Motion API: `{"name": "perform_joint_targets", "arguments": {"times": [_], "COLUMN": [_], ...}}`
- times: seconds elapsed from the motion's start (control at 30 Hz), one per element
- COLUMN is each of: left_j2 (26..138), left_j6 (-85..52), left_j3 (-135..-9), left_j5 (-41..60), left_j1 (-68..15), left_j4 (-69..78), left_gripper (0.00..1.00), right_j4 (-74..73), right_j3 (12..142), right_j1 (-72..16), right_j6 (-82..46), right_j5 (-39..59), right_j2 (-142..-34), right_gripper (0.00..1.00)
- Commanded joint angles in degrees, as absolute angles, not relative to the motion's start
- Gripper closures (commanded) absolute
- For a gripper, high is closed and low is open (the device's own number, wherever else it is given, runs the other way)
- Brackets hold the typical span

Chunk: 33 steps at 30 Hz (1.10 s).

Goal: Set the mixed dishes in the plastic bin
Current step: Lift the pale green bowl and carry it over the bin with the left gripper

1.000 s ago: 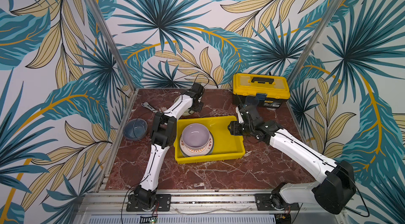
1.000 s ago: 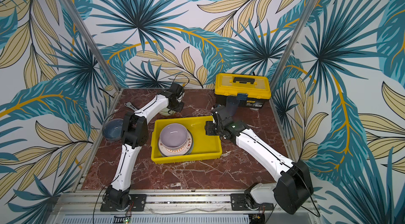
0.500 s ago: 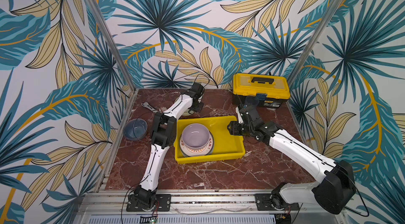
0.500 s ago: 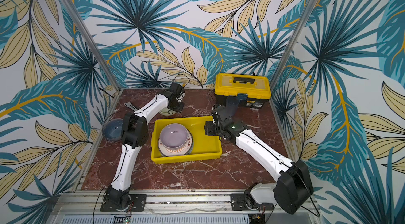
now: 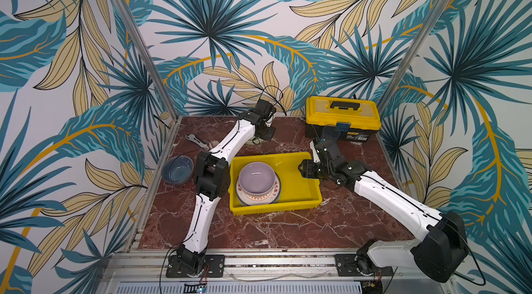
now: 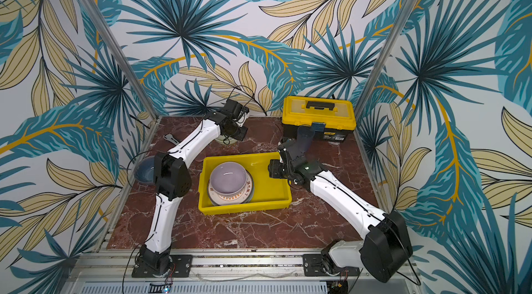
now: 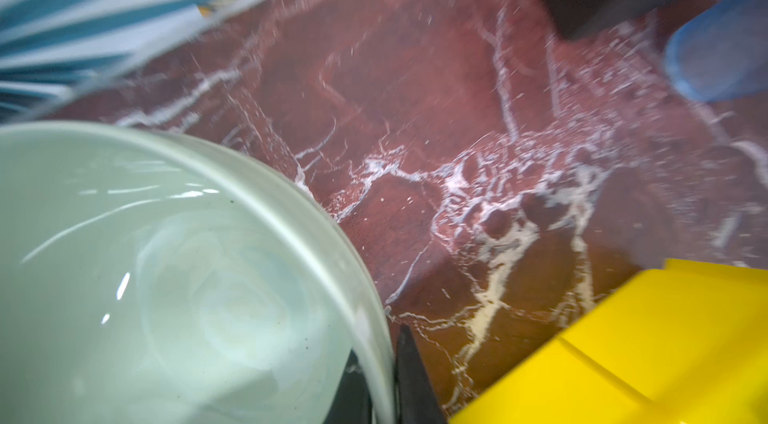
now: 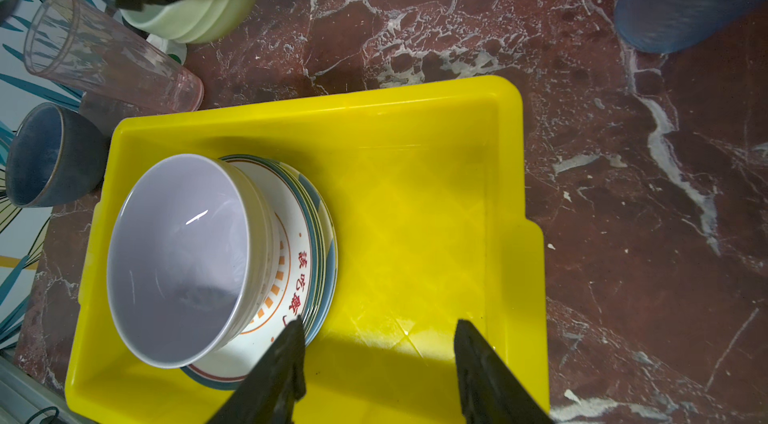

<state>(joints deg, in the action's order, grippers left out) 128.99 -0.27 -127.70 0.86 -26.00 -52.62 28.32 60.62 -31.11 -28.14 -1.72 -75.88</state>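
The left gripper (image 7: pixel 380 364) was clamped on the rim of the pale green bowl (image 7: pixel 166 276). One finger sat outside the wall and the other inside. That bowl was held up over the back of the table (image 5: pixel 288 229), just beyond the yellow bin (image 5: pixel 273 209). In both top views the gripper hid most of it.

The right gripper (image 8: pixel 379 322) hung over the right end of the bin with its fingers spread apart and nothing between them, only bare bin floor beneath. One fingertip overlapped the edge of the plates (image 8: pixel 291 276) in the wrist view; whether it touched them could not be told. The plates were stacked at the left end of the bin, with the lilac bowl (image 8: pixel 178 260) resting on top.

Outside the bin, a clear tumbler (image 8: pixel 108 56) stood upright beside the far rim. A blue-grey bowl (image 5: pixel 177 168) stood at the table's left edge. A blue tumbler (image 5: pixel 331 133) stood upright in front of the toolbox (image 5: pixel 342 114).
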Motion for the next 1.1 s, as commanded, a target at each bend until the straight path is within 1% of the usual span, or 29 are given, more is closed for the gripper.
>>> {"name": "perform_joint_targets", "arguments": {"times": [0.0,0.13,0.4,0.53,0.83,1.07], "left_j2": [119.6,113.5,100.5,95.0,87.5,86.4], "left_j6": [0.3,0.1,-4.2,-8.5,-17.1,-20.2], "left_j3": [-128.1,-124.6,-113.8,-108.2,-95.6,-92.9], "left_j5": [-1.4,-1.6,3.4,6.3,5.0,0.8], "left_j1": [-27.0,-28.3,-30.3,-31.3,-36.0,-40.6], "left_j4": [-50.1,-51.6,-53.5,-55.0,-59.5,-62.6], "left_gripper": [1.00,1.00,1.00,1.00,1.00,1.00], "right_j4": [27.7,27.3,25.9,25.3,24.9,24.6], "right_j3": [59.4,59.6,60.3,60.5,61.3,62.0], "right_j1": [-30.9,-30.9,-30.8,-30.9,-30.9,-30.9], "right_j6": [-28.5,-28.3,-28.4,-28.4,-28.5,-29.4], "right_j5": [-2.7,-2.8,-1.5,-1.1,0.1,1.3], "right_j2": [-74.4,-75.1,-77.3,-78.0,-79.6,-81.1], "right_gripper": [0.41,0.41,0.40,0.40,0.41,0.41]}}
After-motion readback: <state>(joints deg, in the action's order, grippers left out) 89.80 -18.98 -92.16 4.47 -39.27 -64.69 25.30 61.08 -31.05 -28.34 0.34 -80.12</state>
